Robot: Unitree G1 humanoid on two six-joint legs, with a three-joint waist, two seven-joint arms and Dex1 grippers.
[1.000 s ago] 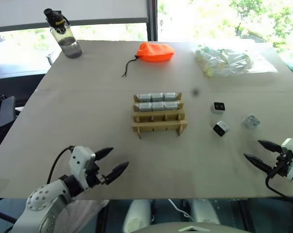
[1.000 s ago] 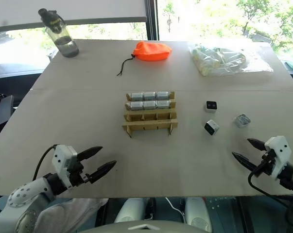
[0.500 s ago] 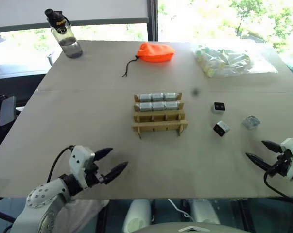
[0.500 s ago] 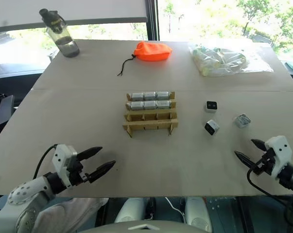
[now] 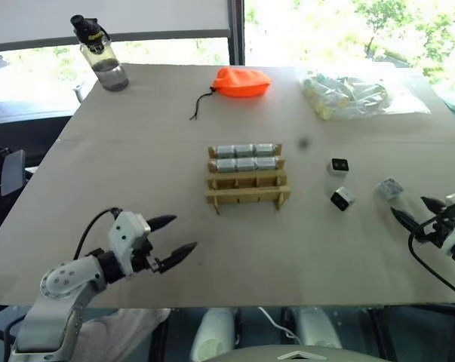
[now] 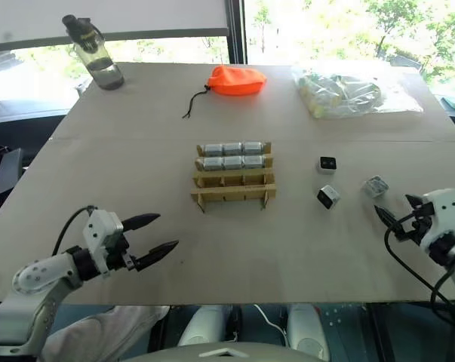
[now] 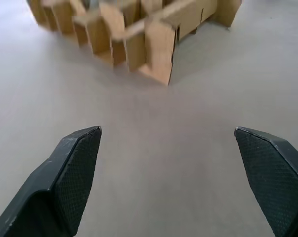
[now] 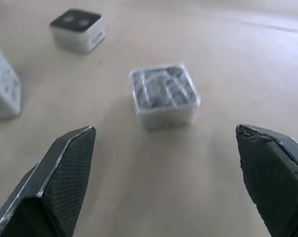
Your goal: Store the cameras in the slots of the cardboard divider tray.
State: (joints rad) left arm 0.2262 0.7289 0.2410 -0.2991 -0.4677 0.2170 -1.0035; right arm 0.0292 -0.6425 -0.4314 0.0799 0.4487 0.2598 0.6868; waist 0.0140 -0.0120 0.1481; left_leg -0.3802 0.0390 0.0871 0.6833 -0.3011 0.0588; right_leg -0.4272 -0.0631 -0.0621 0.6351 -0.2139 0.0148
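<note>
Hovering low over the table's [image 5: 136, 188] near edge: left gripper [image 5: 172, 235], fingers spread wide and empty, aiming toward the cardboard divider tray [image 5: 247, 181] at centre. Reaching in from the right edge, right gripper [image 6: 397, 213], likewise spread, closing on nothing, just short of the nearest of three loose cameras [image 6: 375, 185]. Sitting in the tray's two far rows: six silver-grey cameras; near rows standing unfilled.

The two head views look forward and down from the near edge of the table [image 5: 136, 128], sharing its whole top. The left wrist view sits low and close, facing the cardboard divider tray [image 7: 139, 29]. The right wrist view hovers close over three loose cameras [image 8: 164, 94] near the right edge.
</note>
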